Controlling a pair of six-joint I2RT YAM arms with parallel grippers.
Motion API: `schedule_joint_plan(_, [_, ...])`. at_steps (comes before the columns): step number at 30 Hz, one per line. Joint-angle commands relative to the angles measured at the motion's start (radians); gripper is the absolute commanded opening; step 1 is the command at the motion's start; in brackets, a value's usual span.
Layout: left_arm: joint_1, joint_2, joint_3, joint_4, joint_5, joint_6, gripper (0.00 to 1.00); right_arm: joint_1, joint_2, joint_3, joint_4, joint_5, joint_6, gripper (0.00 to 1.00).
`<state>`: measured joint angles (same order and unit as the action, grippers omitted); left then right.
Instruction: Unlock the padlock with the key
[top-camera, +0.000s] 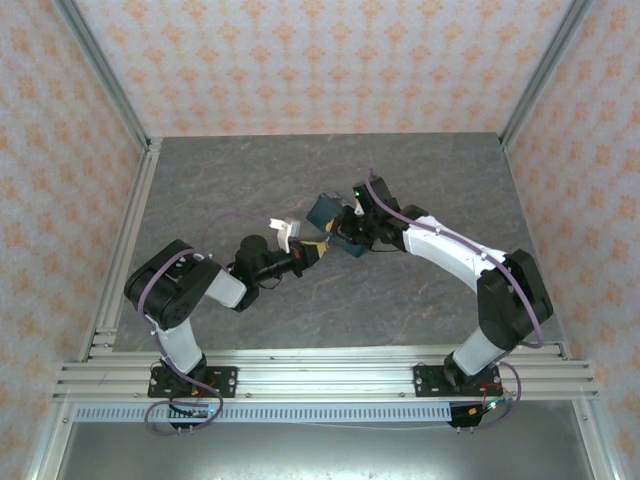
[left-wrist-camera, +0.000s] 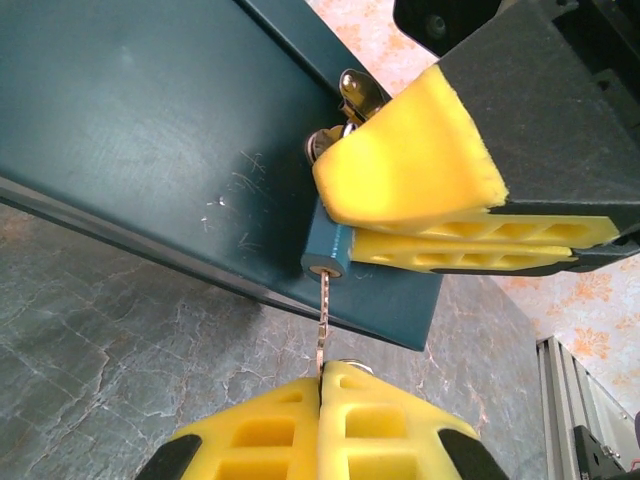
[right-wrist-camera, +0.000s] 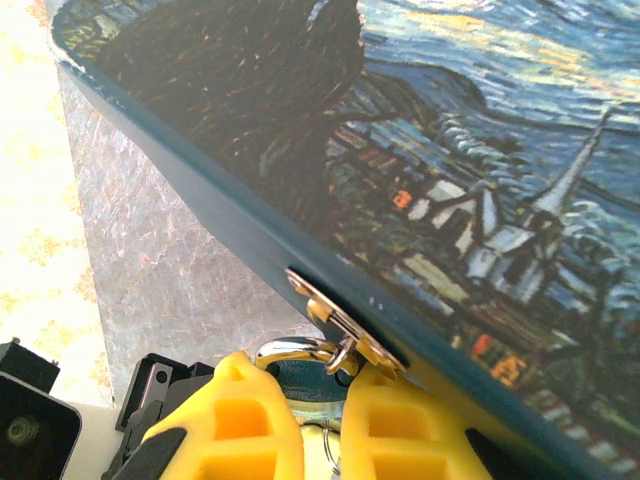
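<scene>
Padlock (left-wrist-camera: 328, 250) hangs off the box (left-wrist-camera: 150, 120) hasp, pinched tight between the right gripper (right-wrist-camera: 305, 378) fingers. Key (left-wrist-camera: 322, 320) has its tip in the lock's base, just ahead of the left gripper (left-wrist-camera: 322, 378), which is clamped on the key's head. The risk now is twisting off-axis: that thin blade bends, or slips from the pads.

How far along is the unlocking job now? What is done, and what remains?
Done: the key is in the keyhole at the bottom of the padlock, which the right gripper clamps by its body. In hand: the left gripper pinches the key. Left: turning the key and freeing the shackle, which looks closed through the hasp of the box.
</scene>
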<state>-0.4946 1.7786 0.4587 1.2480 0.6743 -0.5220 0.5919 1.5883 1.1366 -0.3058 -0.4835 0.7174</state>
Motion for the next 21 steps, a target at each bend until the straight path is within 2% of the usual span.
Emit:
schedule_joint_plan(1, [0.017,0.018,0.040,0.068,0.006,-0.006,0.00,0.008,-0.029,-0.012,-0.002,-0.054,-0.028,0.00])
schedule_joint_plan(12, [0.033,0.019,0.054,0.064,0.036,-0.049,0.00,0.008,-0.026,-0.023,-0.015,-0.056,-0.059,0.00])
schedule_joint_plan(21, [0.027,-0.001,0.059,0.054,0.015,-0.052,0.00,0.008,-0.014,-0.026,-0.009,-0.060,-0.053,0.00])
